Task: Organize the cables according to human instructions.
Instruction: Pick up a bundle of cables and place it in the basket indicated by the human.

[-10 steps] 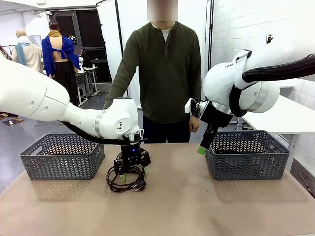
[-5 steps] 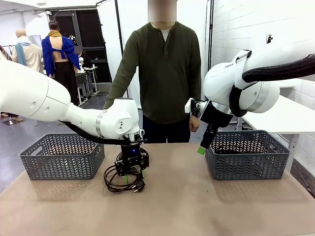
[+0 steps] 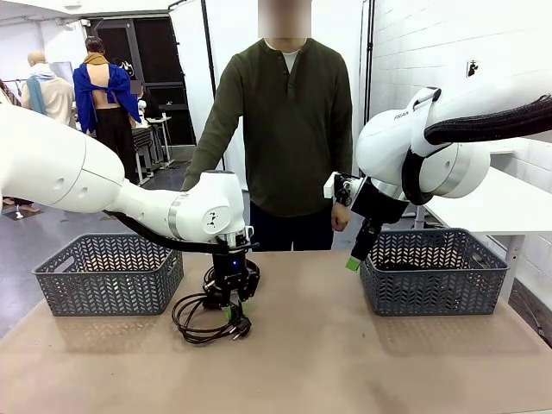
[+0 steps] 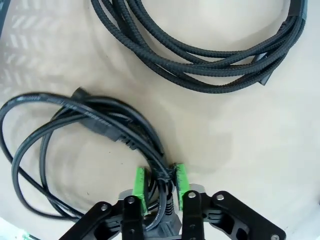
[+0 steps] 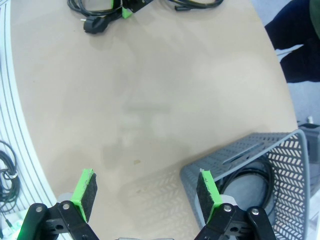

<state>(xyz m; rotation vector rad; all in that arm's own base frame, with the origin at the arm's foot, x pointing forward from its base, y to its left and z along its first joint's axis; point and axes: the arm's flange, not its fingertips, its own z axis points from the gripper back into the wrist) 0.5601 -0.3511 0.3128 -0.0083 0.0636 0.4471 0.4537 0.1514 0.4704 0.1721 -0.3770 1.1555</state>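
A coiled smooth black cable lies at table centre. My left gripper stands over it, shut on a few of its strands between the green pads. A second, braided black cable lies just beyond it on the table. My right gripper hangs open and empty beside the near-left corner of the right basket. Another coiled cable lies inside that basket. The human stands at the far side, arms down.
A grey lattice basket stands at the left of the table. The tan table has bare room between the cables and the right basket. A plug end of the gripped cable lies on the tabletop.
My left gripper has closed from open onto the smooth cable, and the coil has shifted a little to the left. The right arm and the person have not moved.
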